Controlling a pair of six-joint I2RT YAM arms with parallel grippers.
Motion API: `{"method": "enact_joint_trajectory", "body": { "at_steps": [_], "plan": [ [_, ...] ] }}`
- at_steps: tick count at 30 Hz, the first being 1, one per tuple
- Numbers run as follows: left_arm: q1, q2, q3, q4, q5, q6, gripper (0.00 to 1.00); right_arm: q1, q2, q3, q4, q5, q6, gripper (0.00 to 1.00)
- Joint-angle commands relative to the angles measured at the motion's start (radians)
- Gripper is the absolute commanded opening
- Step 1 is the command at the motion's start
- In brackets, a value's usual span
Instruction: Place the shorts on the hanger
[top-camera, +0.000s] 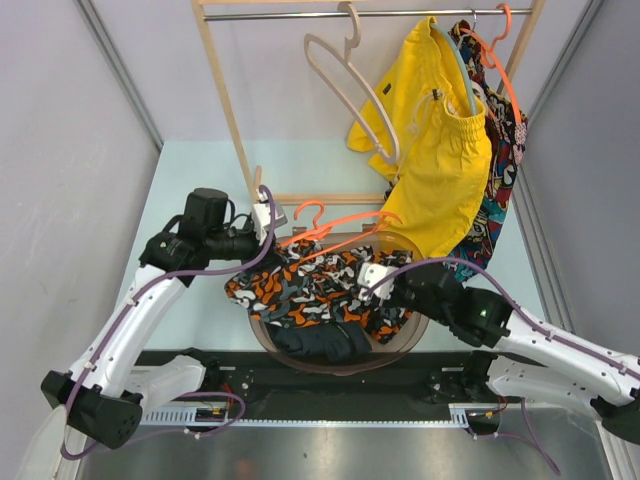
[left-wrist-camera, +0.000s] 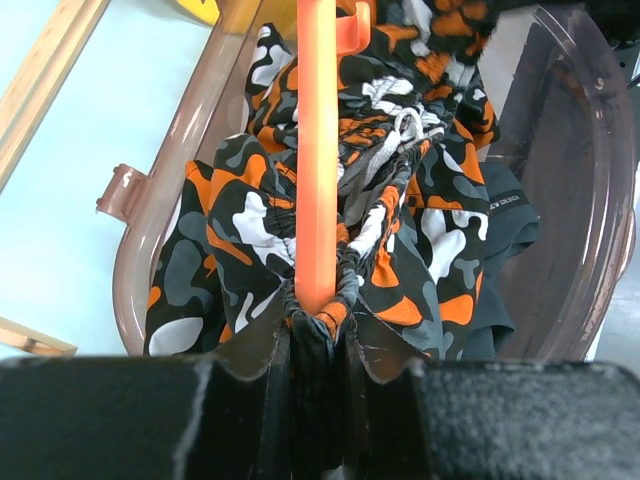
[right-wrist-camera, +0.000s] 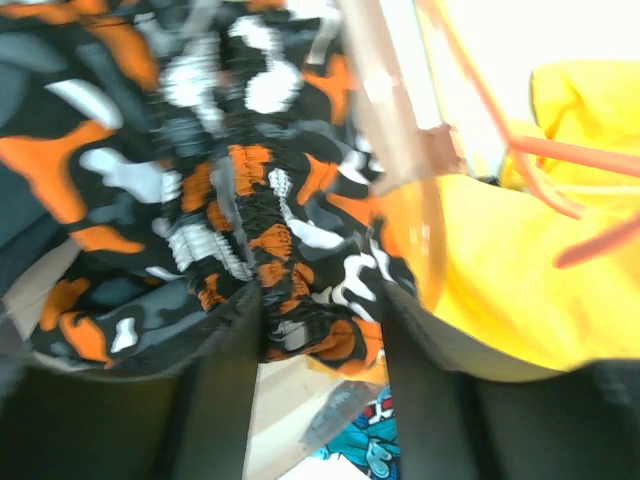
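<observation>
The camouflage shorts (top-camera: 310, 285) lie bunched over a brown see-through basket (top-camera: 345, 366). The thin orange hanger (top-camera: 335, 228) lies across their far edge, hook up. My left gripper (top-camera: 265, 222) is at the hanger's left end. In the left wrist view it (left-wrist-camera: 318, 320) is shut on the hanger's bar (left-wrist-camera: 316, 150) together with a fold of the shorts (left-wrist-camera: 250, 220). My right gripper (top-camera: 378, 280) is at the shorts' right side. In the right wrist view it (right-wrist-camera: 318, 320) is closing on the gathered waistband (right-wrist-camera: 250, 200) between its fingers; the hanger's thin rods (right-wrist-camera: 575, 157) show at upper right.
A dark garment (top-camera: 320, 342) lies in the basket under the shorts. Behind stands a wooden rack (top-camera: 225, 100) holding a beige hanger (top-camera: 350, 90), yellow shorts (top-camera: 440, 170) and an orange hanger with a red-blue patterned garment (top-camera: 500, 190). The yellow shorts hang close behind my right gripper.
</observation>
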Motion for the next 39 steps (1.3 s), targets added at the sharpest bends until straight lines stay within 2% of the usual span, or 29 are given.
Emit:
{"method": "enact_joint_trajectory", "body": {
  "at_steps": [1, 4, 8, 9, 10, 12, 16, 20, 25, 26, 29, 32, 37, 39],
  "plan": [
    [0.01, -0.006, 0.033, 0.03, 0.057, -0.005, 0.0, -0.065, 0.019, 0.047, 0.03, -0.047, 0.026, 0.48],
    [0.01, -0.008, 0.034, 0.031, 0.06, -0.008, 0.0, -0.12, 0.052, 0.05, 0.071, -0.05, 0.026, 0.44],
    [0.017, -0.011, 0.038, 0.021, 0.072, -0.014, 0.0, -0.181, 0.083, 0.052, 0.1, -0.08, 0.023, 0.45],
    [0.026, -0.015, 0.038, 0.017, 0.074, -0.02, 0.0, -0.189, 0.086, 0.052, 0.097, -0.082, 0.023, 0.42],
    [0.032, -0.02, 0.039, 0.013, 0.079, -0.022, 0.0, -0.204, 0.083, 0.053, 0.094, -0.085, 0.023, 0.33],
    [0.071, -0.043, 0.039, 0.004, 0.095, -0.014, 0.0, -0.264, 0.062, 0.052, 0.073, -0.117, 0.029, 0.0],
    [0.161, -0.104, 0.012, -0.006, 0.18, 0.035, 0.0, -0.4, 0.016, 0.056, 0.018, -0.238, 0.06, 0.0],
    [0.168, -0.16, -0.012, -0.013, 0.223, 0.068, 0.0, -0.539, 0.007, 0.084, -0.018, -0.367, 0.112, 0.0],
    [0.168, -0.193, -0.013, -0.076, 0.25, 0.202, 0.01, -0.704, 0.065, 0.154, -0.067, -0.52, 0.183, 0.0],
    [0.168, -0.186, 0.002, -0.148, 0.246, 0.304, 0.0, -0.717, 0.071, 0.165, -0.068, -0.531, 0.193, 0.0],
    [0.167, -0.148, 0.031, -0.295, 0.211, 0.483, 0.0, -0.737, 0.088, 0.22, -0.096, -0.573, 0.203, 0.0],
    [0.162, -0.112, 0.054, -0.387, 0.168, 0.589, 0.0, -0.738, 0.092, 0.26, -0.116, -0.593, 0.204, 0.0],
    [0.15, -0.094, 0.053, -0.349, 0.065, 0.579, 0.0, -0.738, 0.092, 0.302, -0.154, -0.605, 0.189, 0.0],
    [0.145, -0.095, 0.047, -0.305, 0.016, 0.532, 0.0, -0.729, 0.083, 0.311, -0.172, -0.603, 0.175, 0.0]
  ]
}}
